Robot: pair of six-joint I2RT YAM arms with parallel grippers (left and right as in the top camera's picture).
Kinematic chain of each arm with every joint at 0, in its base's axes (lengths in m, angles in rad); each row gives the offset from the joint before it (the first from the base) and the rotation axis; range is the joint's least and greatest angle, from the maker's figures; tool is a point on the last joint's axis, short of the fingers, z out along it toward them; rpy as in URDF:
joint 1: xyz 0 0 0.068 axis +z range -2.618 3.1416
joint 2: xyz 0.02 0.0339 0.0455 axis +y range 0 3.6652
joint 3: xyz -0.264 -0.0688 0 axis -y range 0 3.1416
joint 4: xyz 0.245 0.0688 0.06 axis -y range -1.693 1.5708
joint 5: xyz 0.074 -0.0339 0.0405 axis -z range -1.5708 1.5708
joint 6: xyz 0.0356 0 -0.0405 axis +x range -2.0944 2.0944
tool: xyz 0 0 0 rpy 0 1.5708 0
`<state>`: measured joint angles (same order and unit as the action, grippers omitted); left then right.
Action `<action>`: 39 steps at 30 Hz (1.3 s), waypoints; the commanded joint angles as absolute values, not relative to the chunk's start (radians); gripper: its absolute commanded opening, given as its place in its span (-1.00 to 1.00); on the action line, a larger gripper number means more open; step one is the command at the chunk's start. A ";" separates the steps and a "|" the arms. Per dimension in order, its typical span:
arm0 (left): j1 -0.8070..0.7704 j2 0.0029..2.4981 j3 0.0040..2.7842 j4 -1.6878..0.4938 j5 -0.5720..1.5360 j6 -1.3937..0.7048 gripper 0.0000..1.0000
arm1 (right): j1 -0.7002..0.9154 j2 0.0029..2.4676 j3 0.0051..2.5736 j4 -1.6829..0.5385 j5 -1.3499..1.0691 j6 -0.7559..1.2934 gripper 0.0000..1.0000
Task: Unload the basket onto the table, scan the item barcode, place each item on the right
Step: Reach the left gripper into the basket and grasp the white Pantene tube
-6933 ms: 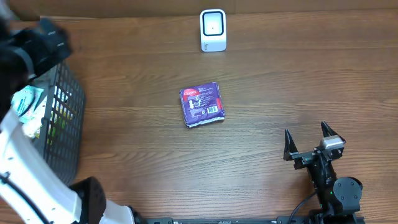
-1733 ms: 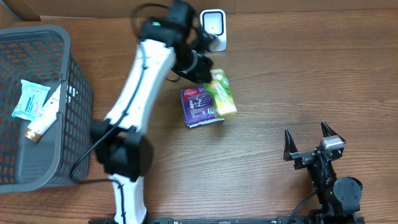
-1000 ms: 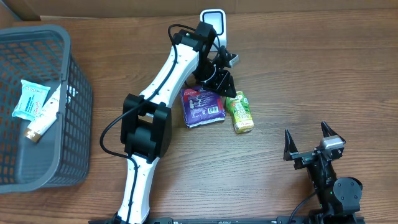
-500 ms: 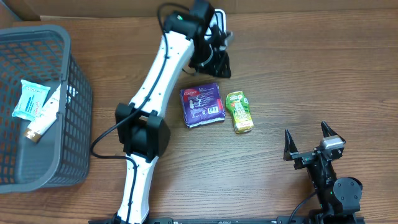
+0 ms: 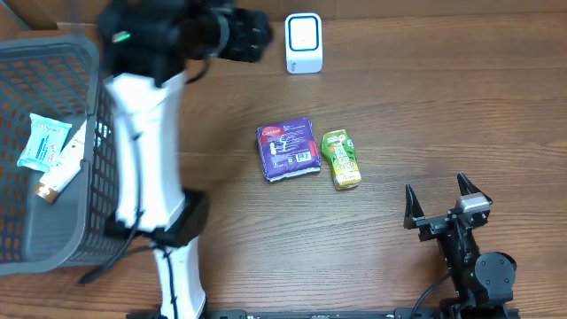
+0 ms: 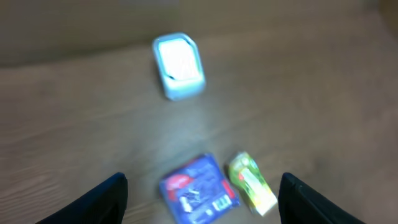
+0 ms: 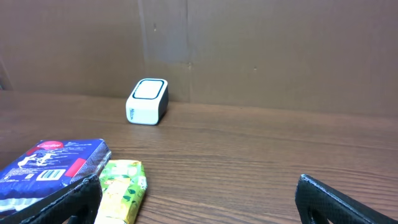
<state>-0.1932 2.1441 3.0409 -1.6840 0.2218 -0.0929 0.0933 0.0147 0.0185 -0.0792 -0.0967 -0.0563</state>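
A green packet lies flat on the table just right of a purple packet. The white barcode scanner stands at the back edge, apart from both. My left gripper is raised at the back left of the scanner and blurred with motion. In the left wrist view the left gripper is open and empty, high above the purple packet, the green packet and the scanner. My right gripper stands open at the front right, holding nothing.
A grey basket at the left holds a light blue packet and a tube. A cardboard wall runs behind the scanner. In the right wrist view, the green packet lies near the left finger.
The left gripper let go of the green packet beside the purple one, opened wider, then rose and swung left, away from the scanner. The right arm has not moved.
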 commanded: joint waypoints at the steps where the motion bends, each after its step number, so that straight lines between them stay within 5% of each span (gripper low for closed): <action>1: -0.102 2.009 3.069 -1.690 0.134 -0.160 0.40 | 0.098 0.003 0.008 -0.075 -0.090 -0.059 1.00; 11: 0.200 1.750 2.787 -1.690 -0.010 -0.235 0.42 | 0.098 0.003 0.008 -0.075 -0.090 -0.059 1.00; 22: 0.567 1.763 2.442 -1.613 -0.021 -0.385 0.52 | 0.098 0.003 0.008 -0.075 -0.090 -0.059 1.00; 39: 0.679 1.799 2.015 -1.208 0.015 -0.131 0.55 | 0.098 0.003 0.008 -0.075 -0.090 -0.059 1.00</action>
